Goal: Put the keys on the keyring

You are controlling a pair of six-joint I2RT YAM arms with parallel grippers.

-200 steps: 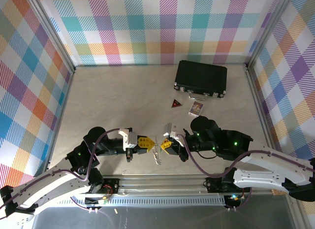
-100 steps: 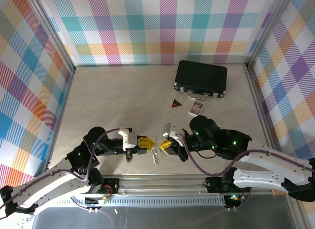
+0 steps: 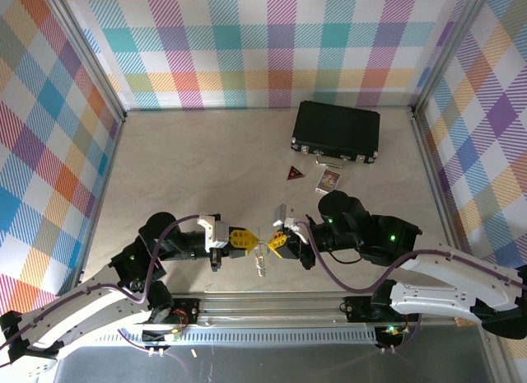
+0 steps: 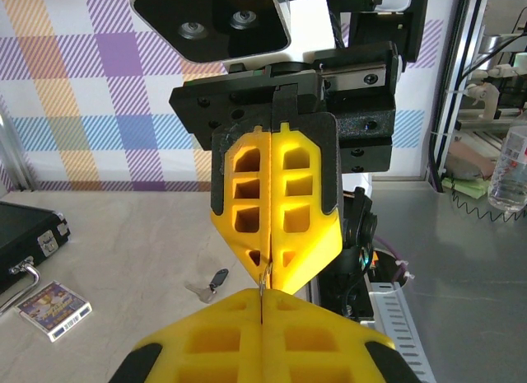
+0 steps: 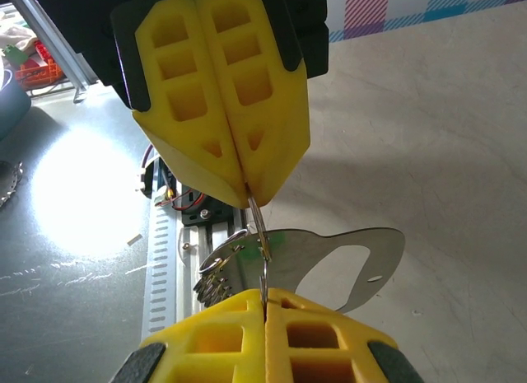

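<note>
My left gripper (image 3: 254, 239) and right gripper (image 3: 271, 242) meet tip to tip high above the table. Both are shut on a thin silvery loop, the keyring (image 5: 260, 229), which is stretched between them. In the right wrist view my own gripper (image 5: 265, 296) pinches the loop from below and the left gripper (image 5: 247, 189) from above. A bunch of beaded chain (image 5: 212, 286) and a flat metal plate (image 5: 375, 249) hang from it, with a faint green patch at the plate's left end. A black-headed key (image 4: 217, 278) lies on the table beyond my left gripper (image 4: 262, 294).
A black rectangular case (image 3: 336, 130) lies at the back right. In front of it are a dark red triangular piece (image 3: 294, 174) and a small patterned card (image 3: 328, 181). Checked walls close three sides, and a metal rail (image 3: 272, 305) runs along the near edge.
The right gripper has not moved and the hanging metal has swung a little. Both grippers stay shut on the loop.
</note>
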